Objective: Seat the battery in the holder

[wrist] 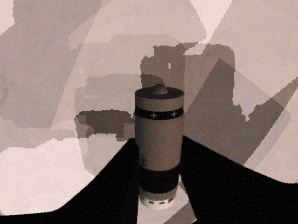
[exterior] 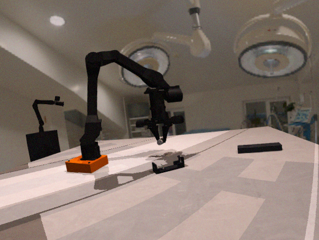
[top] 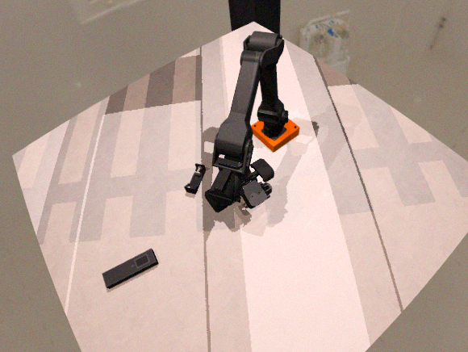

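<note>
The battery (exterior: 160, 141) (wrist: 159, 131) is pale with dark bands. In the wrist view its terminal end points up the picture and its top face shows, so it looks tilted. My gripper (exterior: 161, 139) (wrist: 156, 144) is shut on the battery's sides and holds it above the table. The black holder (top: 194, 181) (exterior: 170, 167) lies on the table, its spring (top: 198, 169) (exterior: 159, 167) at the end nearer the robot's base and its lip end (top: 190, 188) (exterior: 181, 159) farther out. The gripper is beside and above the holder, apart from it. The wrist view does not show the holder; the top view hides the fingertips.
A dark flat box (top: 130, 269) (exterior: 259, 147) lies on the table (top: 290, 299) (exterior: 214, 176), well away from the holder. The arm's orange base (top: 275, 142) (exterior: 80, 167) stands behind the gripper in the top view. Arm shadows fall around the holder.
</note>
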`<move>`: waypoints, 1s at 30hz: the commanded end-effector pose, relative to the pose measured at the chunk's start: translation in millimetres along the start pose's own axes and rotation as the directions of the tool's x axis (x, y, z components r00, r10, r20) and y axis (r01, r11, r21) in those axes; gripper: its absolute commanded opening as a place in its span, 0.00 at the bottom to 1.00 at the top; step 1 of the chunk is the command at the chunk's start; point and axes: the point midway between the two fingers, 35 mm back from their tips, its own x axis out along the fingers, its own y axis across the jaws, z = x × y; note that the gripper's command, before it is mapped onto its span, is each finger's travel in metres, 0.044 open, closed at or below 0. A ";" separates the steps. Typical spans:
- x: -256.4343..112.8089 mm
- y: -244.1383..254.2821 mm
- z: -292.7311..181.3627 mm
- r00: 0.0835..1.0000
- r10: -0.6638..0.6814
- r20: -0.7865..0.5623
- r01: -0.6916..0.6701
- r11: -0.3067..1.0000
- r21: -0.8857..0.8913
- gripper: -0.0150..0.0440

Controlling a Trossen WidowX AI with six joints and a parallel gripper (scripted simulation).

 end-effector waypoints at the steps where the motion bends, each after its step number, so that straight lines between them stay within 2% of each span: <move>1: -4.8 -15.1 -19.0 1.000 0.000 0.000 0.000 0.992 0.124 0.37; 11: -14.0 -49.6 -82.0 1.000 -0.005 -0.009 0.009 0.890 0.456 0.37; 22: -26.9 -69.3 -159.7 1.000 -0.010 -0.022 0.024 0.658 0.753 0.37; 30: -27.0 -70.5 -170.1 1.000 -0.021 -0.022 0.030 0.619 0.785 0.37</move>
